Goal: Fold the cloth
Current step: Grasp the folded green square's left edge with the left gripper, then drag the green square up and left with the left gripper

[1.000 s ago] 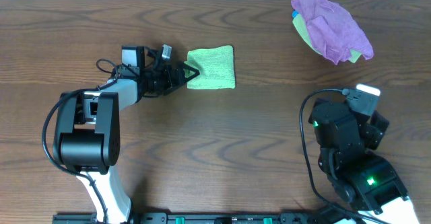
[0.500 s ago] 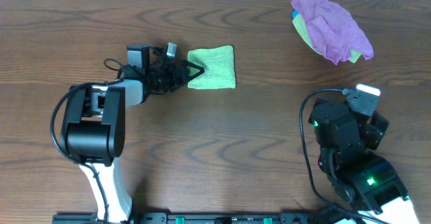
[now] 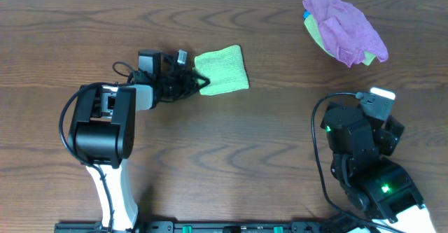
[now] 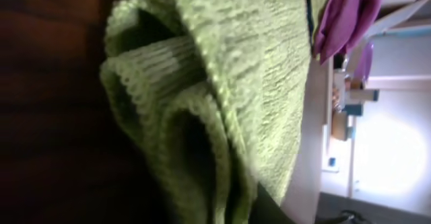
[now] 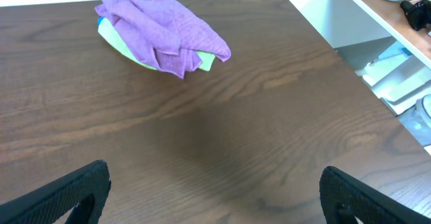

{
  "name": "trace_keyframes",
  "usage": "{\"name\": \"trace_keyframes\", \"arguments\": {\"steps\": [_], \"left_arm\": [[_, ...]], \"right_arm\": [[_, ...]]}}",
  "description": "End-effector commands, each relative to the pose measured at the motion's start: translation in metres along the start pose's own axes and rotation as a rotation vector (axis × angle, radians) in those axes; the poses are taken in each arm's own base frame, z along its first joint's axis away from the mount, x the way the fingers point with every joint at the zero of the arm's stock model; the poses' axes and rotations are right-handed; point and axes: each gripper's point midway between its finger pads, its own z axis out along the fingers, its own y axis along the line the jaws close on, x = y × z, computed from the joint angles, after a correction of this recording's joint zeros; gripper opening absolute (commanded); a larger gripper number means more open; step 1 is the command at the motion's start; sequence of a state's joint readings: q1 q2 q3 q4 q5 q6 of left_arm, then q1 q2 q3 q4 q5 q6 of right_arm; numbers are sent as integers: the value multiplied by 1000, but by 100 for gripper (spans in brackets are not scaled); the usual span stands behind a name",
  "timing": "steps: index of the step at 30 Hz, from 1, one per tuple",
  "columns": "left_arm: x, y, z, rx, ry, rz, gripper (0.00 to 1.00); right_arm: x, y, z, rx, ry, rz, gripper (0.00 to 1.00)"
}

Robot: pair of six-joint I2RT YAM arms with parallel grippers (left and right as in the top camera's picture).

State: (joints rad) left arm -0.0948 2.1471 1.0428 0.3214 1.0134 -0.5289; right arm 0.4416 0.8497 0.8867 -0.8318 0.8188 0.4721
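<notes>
Dark wooden worktop [image 3: 231,156] carries the cloth [image 3: 225,68] left of centre, my left jaws pinching its bunched edge; right jaws spread. If some layers slip out, I fear the fold opens.

Dark wood-grain table [image 3: 231,142] — pale shelving [image 5: 394,15] beyond its corner, brightly lit.

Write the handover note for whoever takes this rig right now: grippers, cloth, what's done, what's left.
Left gripper: at the left edge of the cloth, with bunched layers filling its camera view. The jaws are hidden, so the grip is unconfirmed.
Right gripper: open, empty, parked near right.
The cloth lies far-centre on the table, already folded into a small, slightly skewed rectangle. Purple bundle: far right, clear of both arms.
Left to do: probably square the fold, release, withdraw.
</notes>
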Motion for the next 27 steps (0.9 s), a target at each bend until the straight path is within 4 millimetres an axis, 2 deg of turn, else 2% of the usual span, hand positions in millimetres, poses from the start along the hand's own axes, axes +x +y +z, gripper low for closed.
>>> {"name": "trace_keyframes", "arguments": {"steps": [1, 8, 12, 17, 21, 27], "left_arm": [[2, 12, 3, -31, -6, -8, 6], [-13, 1, 3, -8, -35, 37, 6], [-40, -16, -3, 20, -75, 89, 6], [-74, -29, -19, 40, -130, 145, 6], [-88, -22, -35, -2, -137, 163, 6], [-88, -1, -57, -167, -56, 232, 5]], "right_arm": [[1, -2, 1, 12, 0, 21, 99], [1, -2, 1, 12, 0, 22, 99], [1, -2, 1, 12, 0, 22, 99], [1, -2, 1, 12, 0, 22, 99], [1, -2, 1, 12, 0, 22, 99], [1, -2, 1, 12, 0, 22, 99]]}}
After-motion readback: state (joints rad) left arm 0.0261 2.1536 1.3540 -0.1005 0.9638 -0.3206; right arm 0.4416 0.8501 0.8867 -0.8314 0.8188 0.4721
